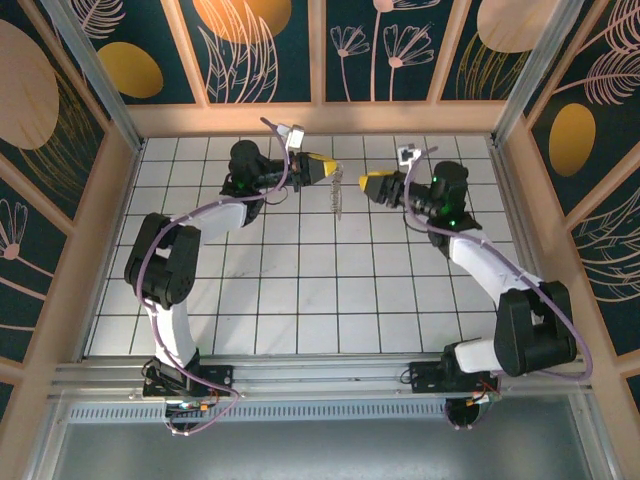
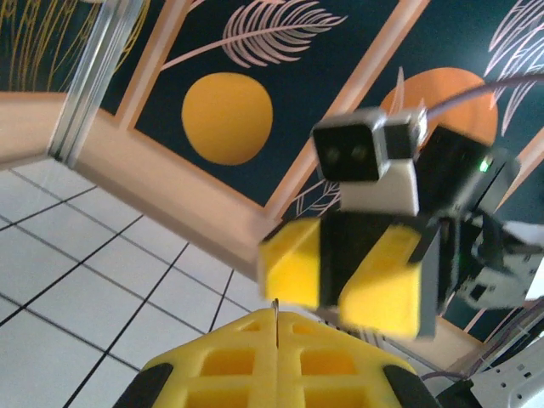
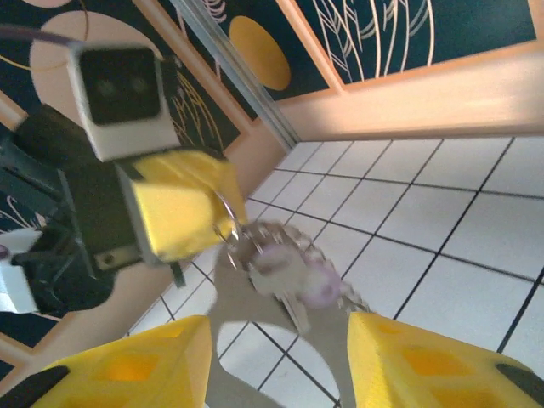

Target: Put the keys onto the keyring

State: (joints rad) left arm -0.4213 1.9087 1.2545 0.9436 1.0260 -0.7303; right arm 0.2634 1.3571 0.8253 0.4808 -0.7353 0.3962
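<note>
Yellow left fingers (image 3: 183, 208) clamp the keyring (image 3: 229, 228), holding it up above the tiled desk (image 3: 476, 212). The lilac-headed key (image 3: 293, 276) dangles just beneath it, and the right fingers (image 3: 416, 357) stand partly spread, gripping nothing.

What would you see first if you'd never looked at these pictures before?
Two yellow claws sit almost nose to nose above the far middle of the tiled table. The left claw is shut on the keyring, and a shiny bunch with a lilac-headed key dangles from it, right in front of the open right claw. Dark walls with orange circles and leaf drawings stand all around.
</note>
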